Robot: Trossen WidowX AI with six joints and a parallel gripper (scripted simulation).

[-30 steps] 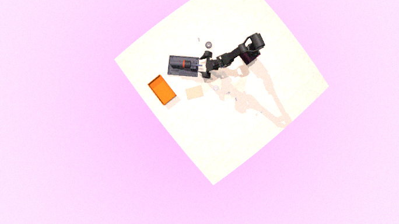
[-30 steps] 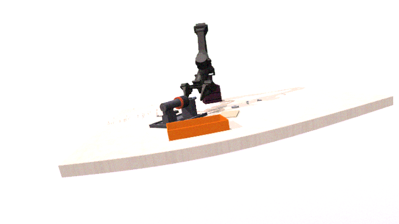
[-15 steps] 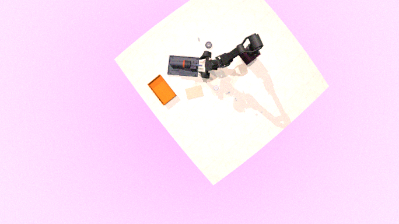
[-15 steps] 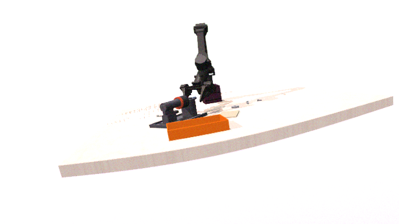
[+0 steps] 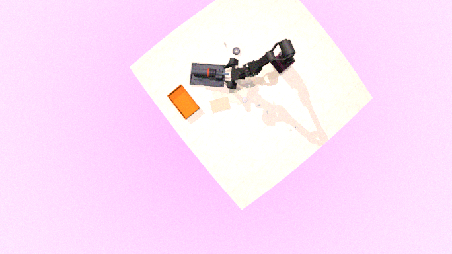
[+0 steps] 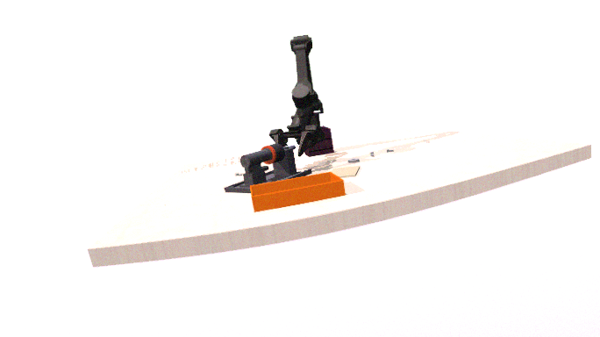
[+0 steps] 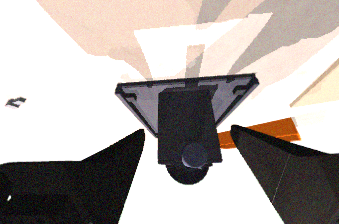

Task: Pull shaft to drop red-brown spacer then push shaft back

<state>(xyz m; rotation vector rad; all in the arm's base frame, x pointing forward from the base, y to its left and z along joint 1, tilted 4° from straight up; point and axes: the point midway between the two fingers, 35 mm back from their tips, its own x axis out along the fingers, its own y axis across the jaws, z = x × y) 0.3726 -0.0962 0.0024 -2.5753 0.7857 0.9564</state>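
Note:
The dark fixture stands on a grey base plate (image 5: 199,82) (image 6: 235,189) (image 7: 142,108). The red-brown spacer (image 5: 208,72) (image 6: 269,154) is an orange-red ring around the shaft line, against the dark cylindrical housing (image 5: 199,71) (image 6: 253,158). Dark round parts sit on its other side, before the near support block (image 5: 219,73) (image 6: 284,164) (image 7: 187,120). The shaft's free end (image 5: 226,74) (image 7: 194,155) sticks out of that block. My gripper (image 5: 229,73) (image 6: 292,147) (image 7: 186,131) is open, its fingers apart on either side of the shaft end. The spacer is hidden in the wrist view.
An orange open box (image 5: 184,102) (image 6: 298,193) (image 7: 271,131) stands beside the fixture. A flat beige pad (image 5: 220,104) (image 6: 346,171) (image 7: 326,87) lies near it. A grey ring (image 5: 236,51) lies on the other side of the fixture. Several small parts are scattered on the table (image 5: 246,157).

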